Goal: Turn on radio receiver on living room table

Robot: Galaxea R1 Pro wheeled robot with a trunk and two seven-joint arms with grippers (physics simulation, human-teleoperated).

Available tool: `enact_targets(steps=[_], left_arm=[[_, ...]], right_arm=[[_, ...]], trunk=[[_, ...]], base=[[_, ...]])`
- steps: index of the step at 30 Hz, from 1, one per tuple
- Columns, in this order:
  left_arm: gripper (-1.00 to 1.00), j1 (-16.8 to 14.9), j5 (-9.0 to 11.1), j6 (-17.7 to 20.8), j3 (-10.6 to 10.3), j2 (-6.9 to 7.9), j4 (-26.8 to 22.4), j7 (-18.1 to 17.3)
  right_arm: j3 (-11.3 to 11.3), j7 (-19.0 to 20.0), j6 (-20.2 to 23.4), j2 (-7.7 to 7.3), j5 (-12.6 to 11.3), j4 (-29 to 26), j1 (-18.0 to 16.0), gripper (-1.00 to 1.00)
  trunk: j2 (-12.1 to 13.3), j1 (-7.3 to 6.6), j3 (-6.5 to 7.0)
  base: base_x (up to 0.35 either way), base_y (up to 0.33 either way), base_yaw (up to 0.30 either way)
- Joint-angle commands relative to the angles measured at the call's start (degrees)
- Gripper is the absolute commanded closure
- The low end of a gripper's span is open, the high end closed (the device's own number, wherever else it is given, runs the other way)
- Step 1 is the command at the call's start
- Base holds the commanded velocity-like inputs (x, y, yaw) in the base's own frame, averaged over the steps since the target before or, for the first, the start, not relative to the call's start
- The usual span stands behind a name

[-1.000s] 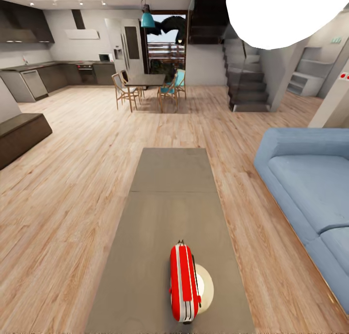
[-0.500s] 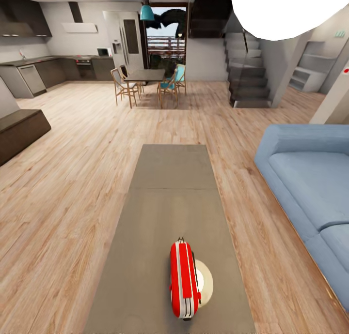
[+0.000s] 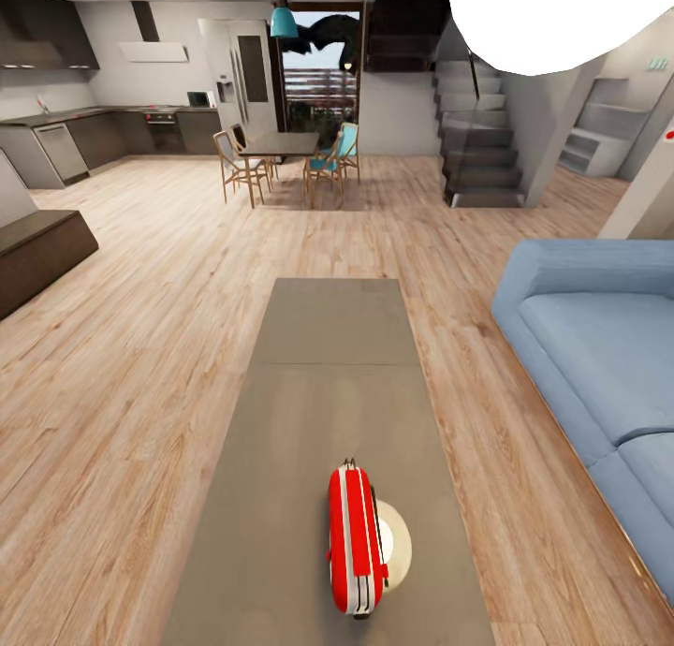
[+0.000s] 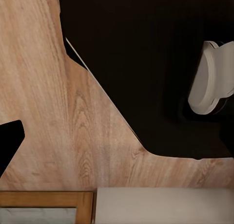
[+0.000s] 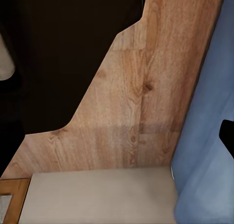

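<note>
Head view: red radio receiver [image 3: 357, 541] upright at near end of tabletop [image 3: 318, 412], edge-on, well away from any fingers. Finger state impossible to tell. Risk: a blind reach tipping it.

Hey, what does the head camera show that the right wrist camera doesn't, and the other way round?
Head camera alone: the red radio standing near the close end of the long grey table, with a dining table and chairs and stairs far behind. Right wrist camera alone: a dark body part of the robot close over the floor. Both share the wood plank floor and the blue sofa.
</note>
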Motion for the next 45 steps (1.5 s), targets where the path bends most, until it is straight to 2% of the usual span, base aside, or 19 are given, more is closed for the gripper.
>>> enact_targets(steps=[1,11,14,19,27,30,34,45], left_arm=[[-1.00,0.0,0.0,0.0,0.0,0.00,0.0,0.0],[-1.00,0.0,0.0,0.0,0.0,0.01,0.0,-0.1],[-1.00,1.0,-0.1,-1.0,0.5,0.85,1.0,0.8],[-1.00,2.6,-0.1,-2.6,0.7,1.02,2.6,0.8],[-1.00,4.1,0.2,-2.8,0.7,1.47,1.6,0.8],[-1.00,4.1,0.2,-2.8,0.6,1.43,1.4,0.8],[-1.00,4.1,0.2,-2.8,0.6,1.42,1.4,0.8],[-1.00,4.1,0.2,-2.7,0.6,1.45,1.4,0.7]], right_arm=[[0.0,0.0,0.0,0.03,0.0,0.0,0.0,-1.00],[0.2,0.0,0.0,0.13,0.2,0.0,0.0,-1.00],[-0.9,-1.0,-1.0,-0.84,1.1,1.0,1.0,-1.00],[-2.6,-1.2,-2.6,-2.45,2.6,2.6,2.7,-1.00],[0.1,-1.0,-5.1,-1.50,5.2,0.6,0.2,-1.00],[1.1,-1.0,-6.1,-1.50,5.3,-0.4,-0.6,-1.00],[1.1,-1.0,-7.4,-1.50,5.3,-1.6,-0.6,-1.00],[1.1,-1.3,-7.4,-1.50,5.3,-4.3,-0.7,-1.00]], trunk=[[0.0,0.00,0.00],[0.0,0.00,0.00],[0.0,0.00,0.00],[0.0,0.00,0.00],[0.0,0.00,0.00],[0.0,0.00,-0.14],[0.0,0.00,-0.42],[0.0,0.00,-1.37]], base=[[0.000,0.000,0.000],[0.000,0.000,0.000],[0.000,0.000,0.000],[0.000,0.000,0.000],[0.000,0.000,0.000],[0.000,0.000,-0.104],[0.000,0.000,-0.151],[0.000,0.000,-0.110]])
